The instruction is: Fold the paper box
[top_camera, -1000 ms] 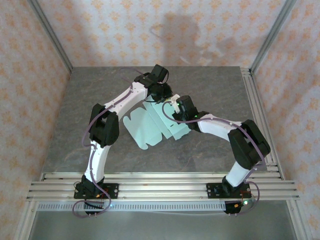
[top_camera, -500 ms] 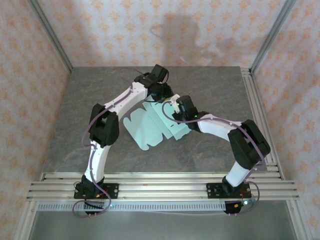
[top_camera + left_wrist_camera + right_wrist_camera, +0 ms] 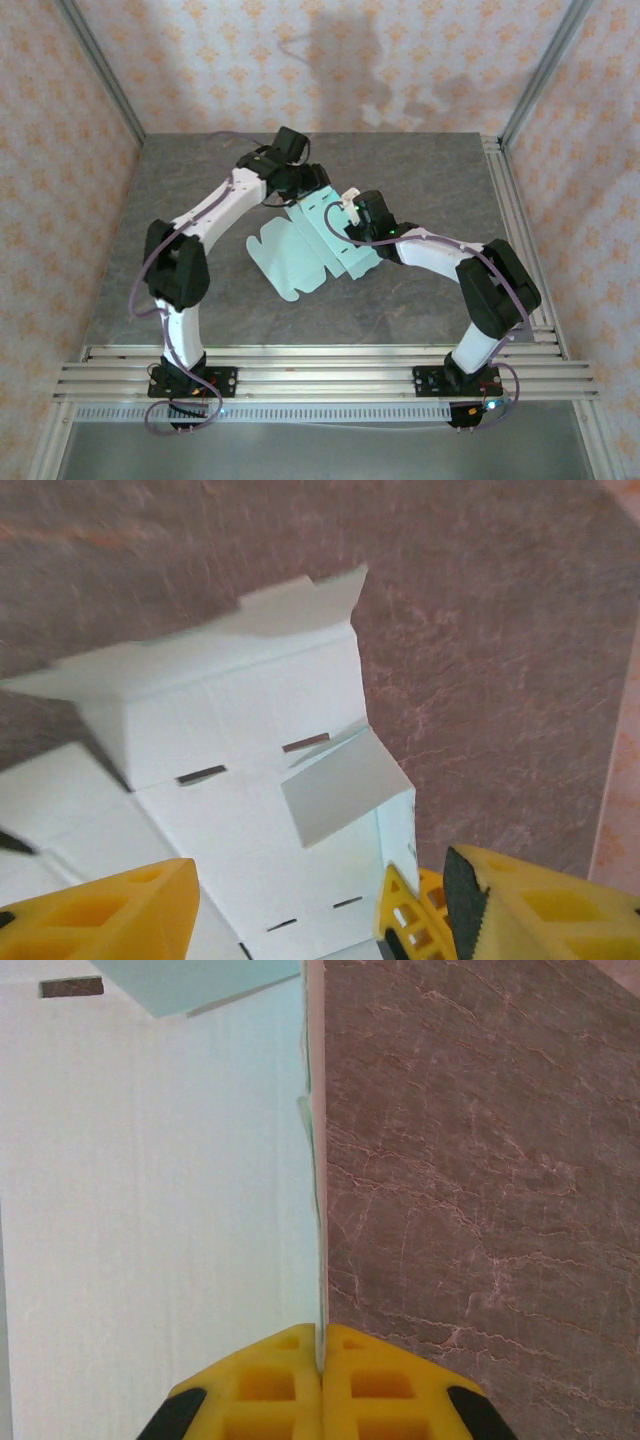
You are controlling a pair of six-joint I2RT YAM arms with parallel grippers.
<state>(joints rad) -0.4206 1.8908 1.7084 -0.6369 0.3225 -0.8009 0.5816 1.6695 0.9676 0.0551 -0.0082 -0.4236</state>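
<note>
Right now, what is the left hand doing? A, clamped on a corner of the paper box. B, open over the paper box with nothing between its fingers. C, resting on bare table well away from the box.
B: the left hand has its yellow fingers spread wide apart, and the paper box lies beneath them with nothing gripped.

A grey, marble-veined table (image 3: pixel 200 290) spreads out before me. Peach wallpaper (image 3: pixel 200 60) with small orange flowers stands at nine, twelve and three o'clock, with soft shadows (image 3: pixel 340 50) on it at twelve. Silver rails (image 3: pixel 320 365) run along six o'clock; slanted metal posts (image 3: pixel 100 70) rise at eleven and one.
</note>
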